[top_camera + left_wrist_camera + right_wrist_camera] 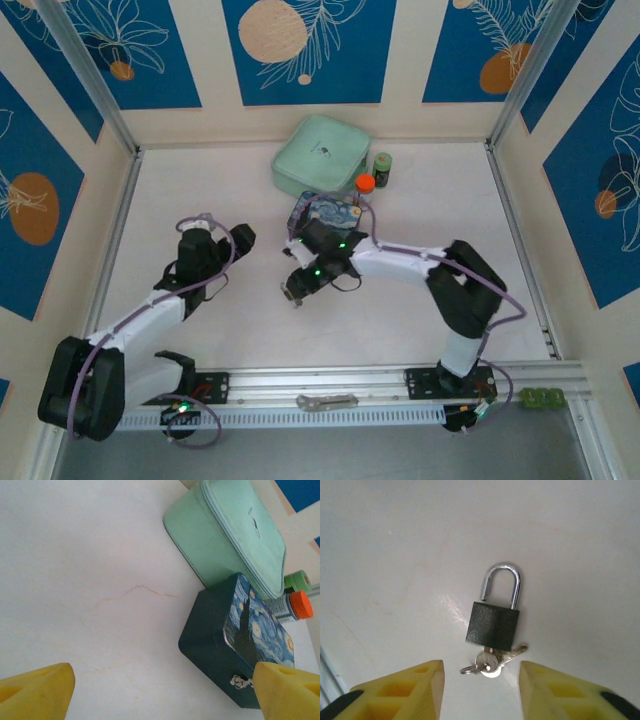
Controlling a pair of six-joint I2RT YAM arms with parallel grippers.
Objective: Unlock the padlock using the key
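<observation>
Yellow fingers [400,692] of the right gripper [481,692] stand parted at the bottom of the right wrist view, with a clear gap between them and nothing in their hold. From above, the right arm [440,280] rises from its base at the near rail, folds at a high elbow and stretches leftward across the table [420,330]. Its gripper points down at the surface near the middle, just in front of the tin [312,208]. The left arm [140,320] leans forward and to the right from its own base. Its wrist is bent so that the left gripper [242,240] faces the tin from the left, apart from the right one. In the left wrist view its jaws are spread wide, one yellow tip in each lower corner, gripping nothing, with the tin's dark side ahead of them.

The padlock [493,625] lies flat on the white table just beyond the right fingertips, touching neither. Its body is dark, almost black, and squarish. The silvery shackle [502,582] arches away from the gripper. Its right leg runs into the body, while its left leg ends at the body's top corner; I cannot tell whether it is lifted clear. The key [487,662] sticks out from the body's bottom edge, its round head toward the gripper, between the two fingertips and touched by neither. A small ring [467,670] and a second key [514,652] splay out beside it.
</observation>
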